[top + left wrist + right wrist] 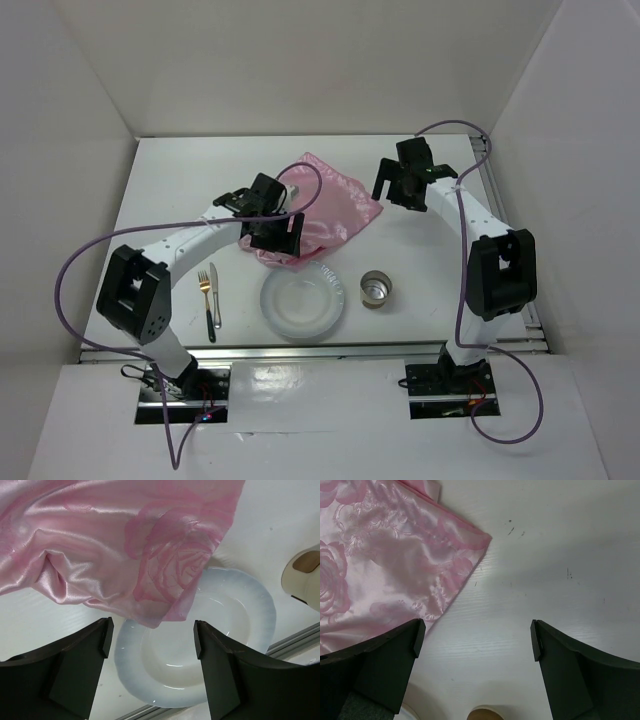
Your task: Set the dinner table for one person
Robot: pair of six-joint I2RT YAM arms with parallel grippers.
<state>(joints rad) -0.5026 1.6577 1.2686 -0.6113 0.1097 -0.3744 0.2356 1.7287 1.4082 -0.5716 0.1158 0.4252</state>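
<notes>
Top view first: the white dinner table (180,180) fills the middle of the frame, with both arms reaching up from the bottom edge. A pink cloth (325,205) lies rumpled just above centre. Below it sits a pale plate (303,303). A fork (204,283) is off to the lower left of the plate and a small cup (377,289) just to its right. The left gripper (270,238) hangs over the lower left edge of the cloth, jaws spread wide, nothing between them. Over to its own camera: the two dark fingers (80,670) stand well apart at the bottom of the frame. The shiny rose-patterned cloth (100,540) bunches across the upper left, and one corner of it overlaps the rim of the plate (240,625). The cup (300,575) peeks in at the right edge and bare table (280,520) shows in the upper right. The right gripper (397,192) hovers right of the cloth in the upper right of the top view, also gaping and empty. Its wrist camera shows its fingers (385,670) wide apart low in the frame. A cloth corner (380,555) lies flat in the upper left and plain tabletop (560,555) fills most of the rest.
</notes>
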